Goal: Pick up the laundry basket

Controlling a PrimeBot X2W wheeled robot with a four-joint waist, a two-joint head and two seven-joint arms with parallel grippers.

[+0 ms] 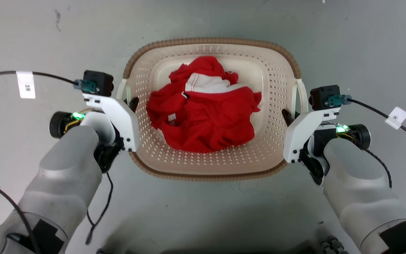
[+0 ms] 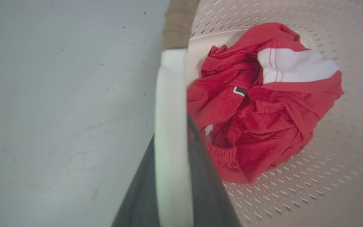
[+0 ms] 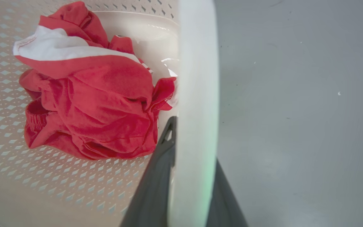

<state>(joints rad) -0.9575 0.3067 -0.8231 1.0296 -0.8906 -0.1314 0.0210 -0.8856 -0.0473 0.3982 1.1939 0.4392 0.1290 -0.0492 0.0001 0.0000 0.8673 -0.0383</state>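
Laundry basket: the cream laundry basket (image 1: pixel 210 41) sits dead centre in the head view, between the two arms, with the grey floor (image 1: pixel 203 218) all around it. Whether its base touches the floor I cannot tell.
Load: a crumpled red garment (image 1: pixel 203 123) with a white panel is heaped in the middle of the basket's bottom.
Left gripper: the left gripper (image 1: pixel 128 102) is at the basket's left side, and its wrist view shows the white left handle (image 2: pixel 172 104) running straight up between the two dark fingers (image 2: pixel 208 183). One finger is on the inner side and one on the outer, squeezed onto the handle.
Right gripper: the right gripper (image 1: pixel 293 114) mirrors it. The white right handle (image 3: pixel 197 78) fills the gap between its fingers (image 3: pixel 156 183), the inner finger is inside the basket near the red cloth, and the handle is pinched.
Arms: both pale forearms reach in from the bottom corners, with green lights lit at the wrists.
Cables: a black cable trails from each wrist camera, each with a white tag (image 1: pixel 25 84).
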